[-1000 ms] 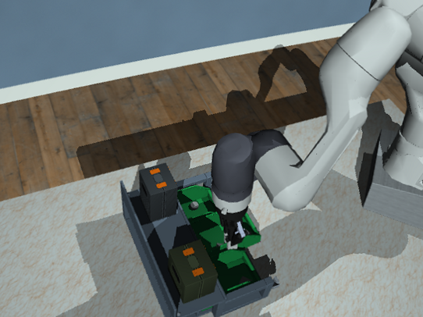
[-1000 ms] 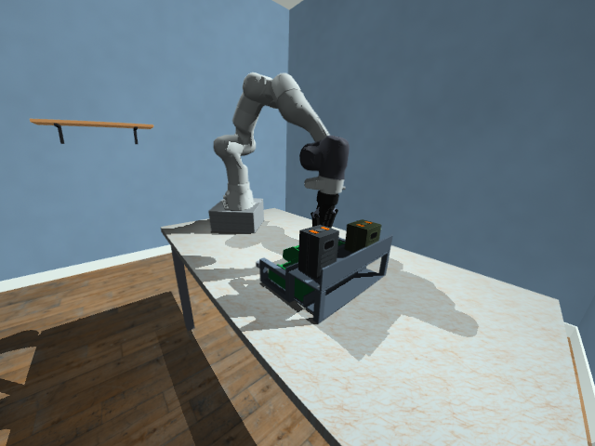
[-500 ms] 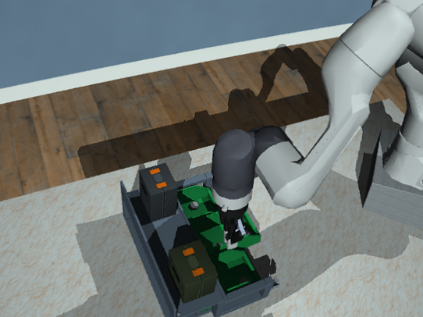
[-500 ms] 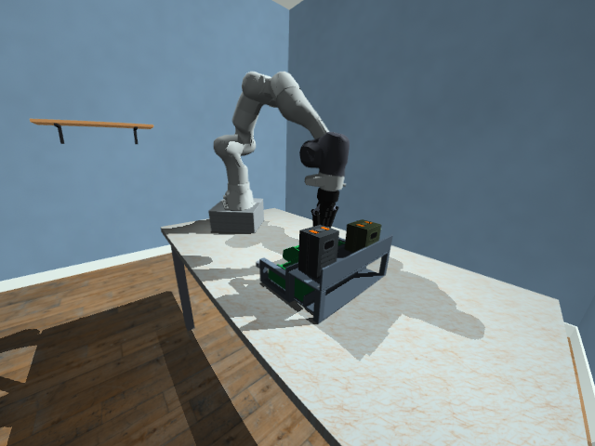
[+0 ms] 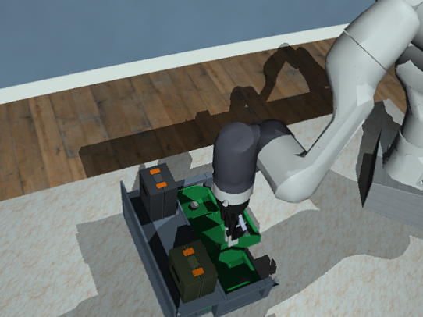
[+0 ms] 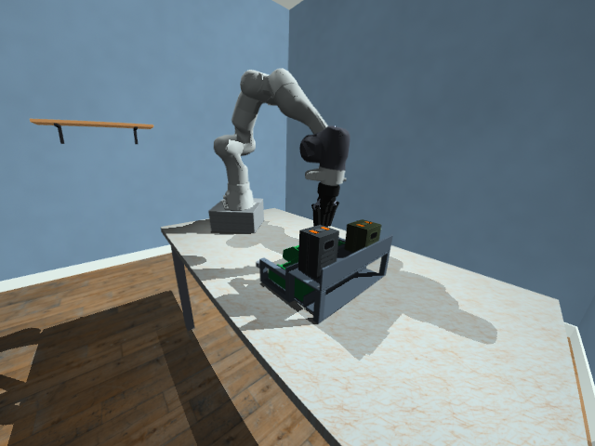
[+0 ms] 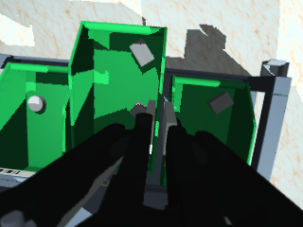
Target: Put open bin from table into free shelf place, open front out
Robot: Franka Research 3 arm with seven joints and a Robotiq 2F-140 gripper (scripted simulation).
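Note:
The middle green bin (image 5: 249, 241) (image 7: 115, 78) is between two other bins in the shelf (image 5: 237, 306) (image 6: 352, 261) (image 7: 276, 113). Its front juts out past the front lip and appears raised above its neighbours; its rear is hidden. A light block (image 7: 142, 53) and another part lie in it. My gripper (image 5: 232, 239) (image 7: 159, 113) is nearly closed, pointing down at the bin's side wall beside the right-hand bin in the wrist view. No firm hold on that thin wall shows. The neighbours, one with a round part (image 7: 36, 103), one with a block (image 7: 221, 103), sit lower, behind the lip.
A dark grey case (image 5: 161, 203) (image 6: 310, 253) and an olive case (image 5: 202, 284) (image 6: 356, 237) stand on the shelf's upper board, behind the bins. The shelf's end post (image 7: 275, 71) is close beside the right-hand bin in the wrist view.

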